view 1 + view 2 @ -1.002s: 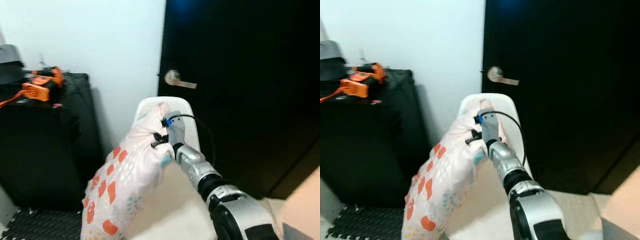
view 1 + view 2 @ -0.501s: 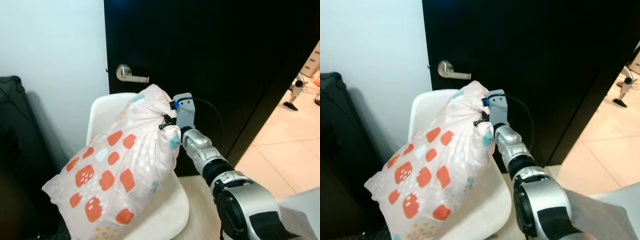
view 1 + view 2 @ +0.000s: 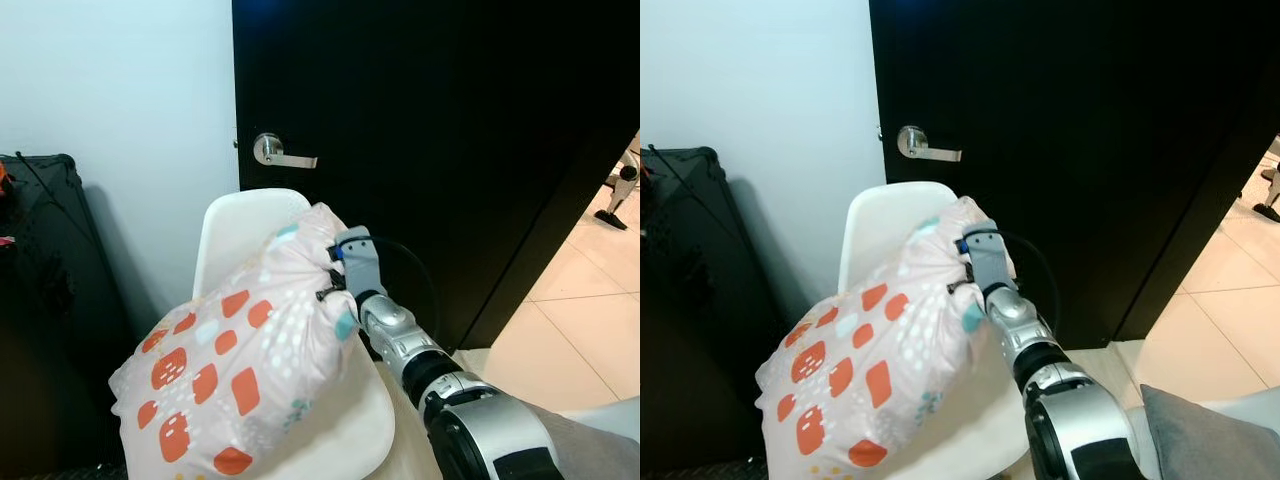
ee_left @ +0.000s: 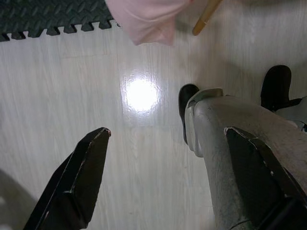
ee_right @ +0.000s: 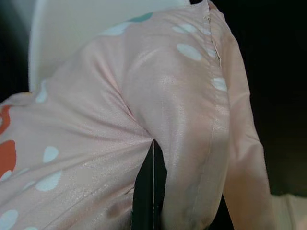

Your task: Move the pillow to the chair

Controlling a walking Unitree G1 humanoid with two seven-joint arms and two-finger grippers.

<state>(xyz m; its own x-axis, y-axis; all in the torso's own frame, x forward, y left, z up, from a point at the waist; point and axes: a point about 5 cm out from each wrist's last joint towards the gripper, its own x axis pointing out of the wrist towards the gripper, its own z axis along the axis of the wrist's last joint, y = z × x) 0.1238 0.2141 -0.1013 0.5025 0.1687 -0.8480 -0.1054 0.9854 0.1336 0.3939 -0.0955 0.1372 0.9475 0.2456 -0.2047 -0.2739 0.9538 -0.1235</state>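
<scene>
A pale pink pillow (image 3: 240, 355) with orange, white and teal marks lies across a white chair (image 3: 232, 229), its upper corner against the chair back. My right gripper (image 3: 335, 280) is shut on that upper corner, and the cloth (image 5: 192, 143) bunches around its fingers (image 5: 148, 191). The pillow's lower end hangs past the seat's left side. My left gripper (image 4: 165, 158) hangs open over the pale wood floor, nothing between its fingers.
A black door (image 3: 450, 150) with a silver lever handle (image 3: 280, 154) stands right behind the chair. A black case (image 3: 50, 300) sits to the left by the white wall. Tiled floor (image 3: 590, 320) opens to the right. A black foam mat (image 4: 53, 17) lies below.
The view swung from the black case to the chair and door. The pillow, held by my right gripper, went from hanging in front of the chair to lying across it.
</scene>
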